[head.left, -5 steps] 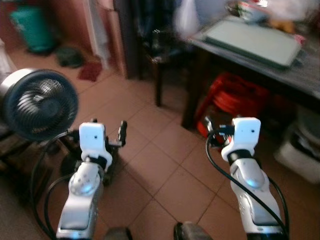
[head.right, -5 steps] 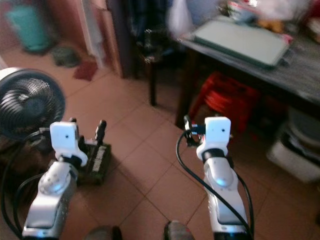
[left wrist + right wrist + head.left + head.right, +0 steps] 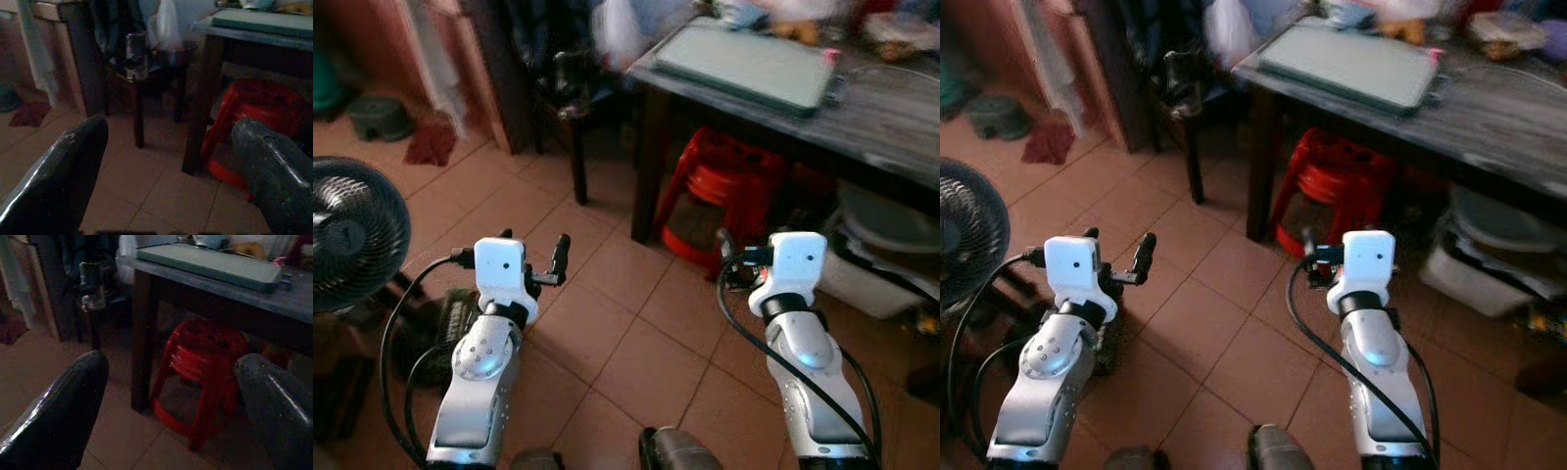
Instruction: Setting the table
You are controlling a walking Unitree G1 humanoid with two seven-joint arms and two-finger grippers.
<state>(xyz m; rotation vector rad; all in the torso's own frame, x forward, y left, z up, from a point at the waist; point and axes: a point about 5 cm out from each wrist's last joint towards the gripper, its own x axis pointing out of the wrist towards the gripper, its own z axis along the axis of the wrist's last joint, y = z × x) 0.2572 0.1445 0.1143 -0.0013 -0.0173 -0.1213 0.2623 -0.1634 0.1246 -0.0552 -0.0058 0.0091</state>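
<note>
the dark grey wooden worktop (image 3: 891, 117), upper right of the frame, sits further left than half a second ago: the camera has swung toward it, so the approach continues. on it lies a flat, matte green board (image 3: 744, 64). below stands a glossy red plastic stool (image 3: 724, 196). left pincer (image 3: 530, 257) and right pincer (image 3: 171, 406) are both spread wide, empty, over terracotta tiles (image 3: 636, 343).

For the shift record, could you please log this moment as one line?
phase: approaching table | left gripper: open, empty | right gripper: open, empty | red stool: under table

Black fan (image 3: 352, 245), red stools (image 3: 724, 196), tiled floor (image 3: 626, 333)
</note>
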